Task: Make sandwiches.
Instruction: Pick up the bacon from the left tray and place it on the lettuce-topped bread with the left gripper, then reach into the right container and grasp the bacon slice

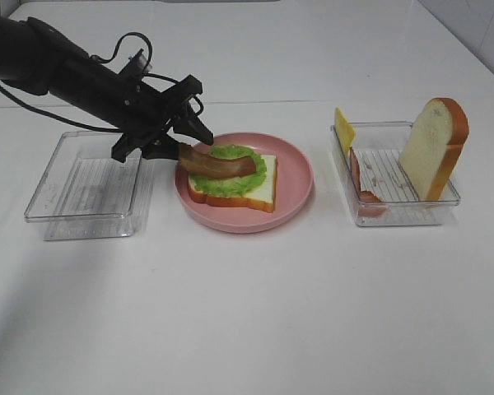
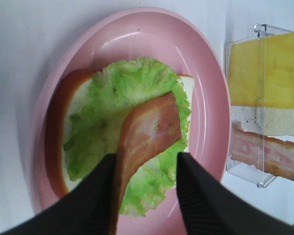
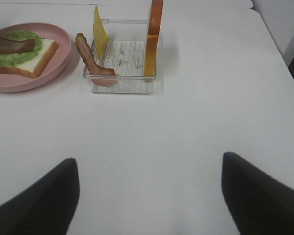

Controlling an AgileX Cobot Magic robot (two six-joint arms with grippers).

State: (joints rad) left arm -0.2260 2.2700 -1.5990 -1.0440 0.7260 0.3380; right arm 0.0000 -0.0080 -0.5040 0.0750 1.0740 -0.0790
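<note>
The left gripper partly hides the bacon strip.

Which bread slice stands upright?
The bread slice in the right clear tray, standing on edge; the other slice lies flat on the pink plate under lettuce.

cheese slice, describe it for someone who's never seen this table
In the high view, find the clear tray right of the pink plate. The cheese slice stands on edge at its far left corner. It is the only yellow piece, next to a bacon strip and a bread slice.
</note>
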